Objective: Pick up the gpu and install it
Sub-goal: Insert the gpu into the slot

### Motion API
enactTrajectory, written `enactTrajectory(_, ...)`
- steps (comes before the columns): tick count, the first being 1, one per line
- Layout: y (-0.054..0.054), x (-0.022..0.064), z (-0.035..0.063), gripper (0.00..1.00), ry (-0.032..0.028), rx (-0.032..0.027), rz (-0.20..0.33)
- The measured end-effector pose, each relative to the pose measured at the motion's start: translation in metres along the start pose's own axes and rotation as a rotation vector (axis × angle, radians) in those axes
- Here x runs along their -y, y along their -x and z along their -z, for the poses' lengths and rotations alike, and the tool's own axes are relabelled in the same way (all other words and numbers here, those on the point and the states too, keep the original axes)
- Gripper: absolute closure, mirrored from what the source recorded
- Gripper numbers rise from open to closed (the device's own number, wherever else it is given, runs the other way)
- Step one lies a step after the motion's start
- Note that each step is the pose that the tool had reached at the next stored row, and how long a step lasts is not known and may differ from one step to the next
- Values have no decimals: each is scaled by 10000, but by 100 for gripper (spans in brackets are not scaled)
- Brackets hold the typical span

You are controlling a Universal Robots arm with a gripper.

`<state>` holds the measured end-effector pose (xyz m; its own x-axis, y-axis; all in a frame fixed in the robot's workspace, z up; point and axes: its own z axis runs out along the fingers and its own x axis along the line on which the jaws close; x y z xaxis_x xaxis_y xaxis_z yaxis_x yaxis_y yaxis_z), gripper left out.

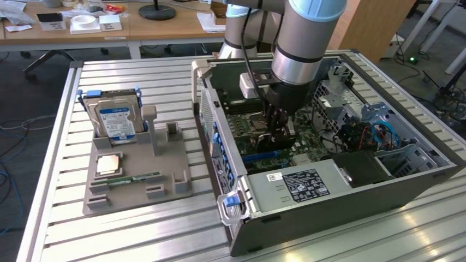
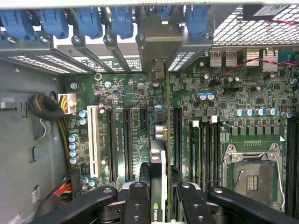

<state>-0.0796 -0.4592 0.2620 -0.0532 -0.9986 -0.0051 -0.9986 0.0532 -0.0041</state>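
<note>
I am looking down into the open computer case [image 1: 320, 180] lying on the slatted metal table [image 1: 131, 229], and the arm [image 1: 306, 38] is reaching straight down into it, with the gripper [image 1: 276, 134] sitting low over the motherboard [image 1: 251, 128]. In the wrist view the gripper [image 2: 159, 198] is clamping its black fingers [image 2: 138, 200] on the gpu [image 2: 159, 154], which is standing on edge between them, one finger pressing each flat side, the card's green logo showing just at the finger line. From the fingers the card is running toward twelve o'clock in that picture, its pale bracket [image 2: 156, 44] standing at the case's rear wall among the blue slot latches [image 2: 88, 21]. The card is lining up over the green motherboard [image 2: 243, 93] alongside the long black expansion slots [image 2: 126, 144], with the white slot [image 2: 93, 140] lying further out at nine o'clock and the empty processor socket [image 2: 252, 175] at three o'clock; I cannot tell whether its lower edge is seated in a slot. In the exterior view, at nine o'clock from the case, the grey parts holder [image 1: 135, 174] is carrying the hard drive [image 1: 117, 120] upright and the memory stick [image 1: 135, 178] standing on its long edge.
</note>
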Motion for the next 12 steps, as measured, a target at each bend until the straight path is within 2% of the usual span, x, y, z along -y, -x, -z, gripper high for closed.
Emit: enactTrajectory(12,3,-10,-41,73,-1,4,1)
